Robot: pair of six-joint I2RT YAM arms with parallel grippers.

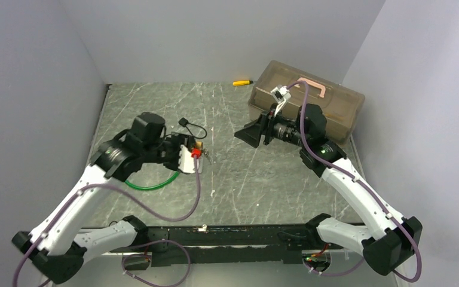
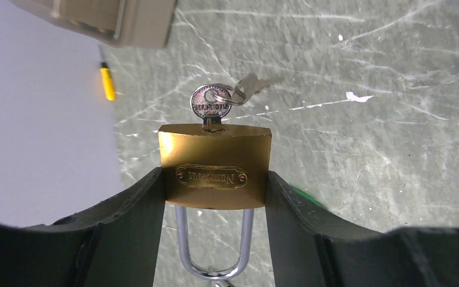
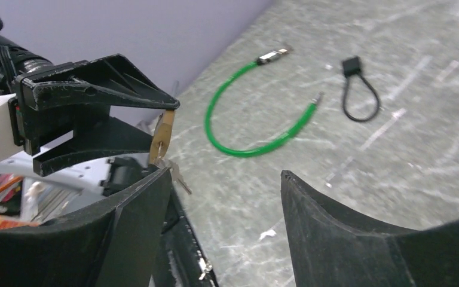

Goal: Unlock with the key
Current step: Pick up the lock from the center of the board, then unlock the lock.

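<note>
Pinching the brass padlock [image 2: 215,161] by its flanks in the left gripper [image 2: 215,177], nearer the table's [image 1: 263,179] left edge, with the key [image 2: 210,103] lodged in its keyway, and holding the right gripper [image 3: 226,173] open and empty beyond, likely risking catching the spare key [image 2: 252,84] or twisting the padlock loose.

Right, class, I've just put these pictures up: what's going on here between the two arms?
The left hand grips a brass padlock by its sides. A small silvery key sits in the keyhole, with a second key linked to it. Both legs of the shackle run into the body, so it looks locked. The right hand is open, faces the lock and touches nothing. The key seems not yet turned.
</note>
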